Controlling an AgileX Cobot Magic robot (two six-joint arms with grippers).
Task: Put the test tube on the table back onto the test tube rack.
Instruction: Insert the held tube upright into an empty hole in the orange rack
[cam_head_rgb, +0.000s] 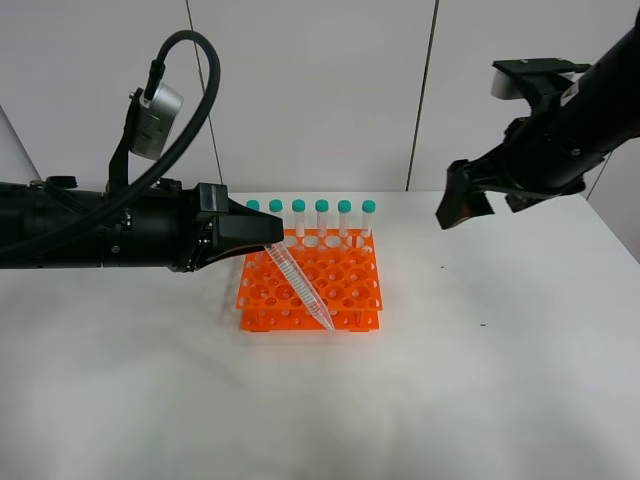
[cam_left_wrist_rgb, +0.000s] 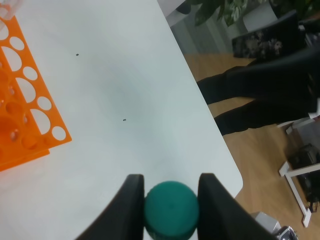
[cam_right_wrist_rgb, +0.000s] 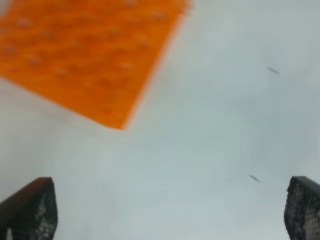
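Pickup done: left gripper (cam_head_rgb: 266, 241) clamped on the test tube (cam_head_rgb: 300, 288) by its teal cap. Tube hangs tilted over the orange test tube rack (cam_head_rgb: 350, 262), tip near the front row, not in a hole. Insertion left. Right gripper (cam_head_rgb: 465, 203) spread wide, raised well clear.

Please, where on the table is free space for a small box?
The table is bare in front of the test tube rack and right of it. Crowded: the rack's left, where the left hand holds the test tube tilted over it.
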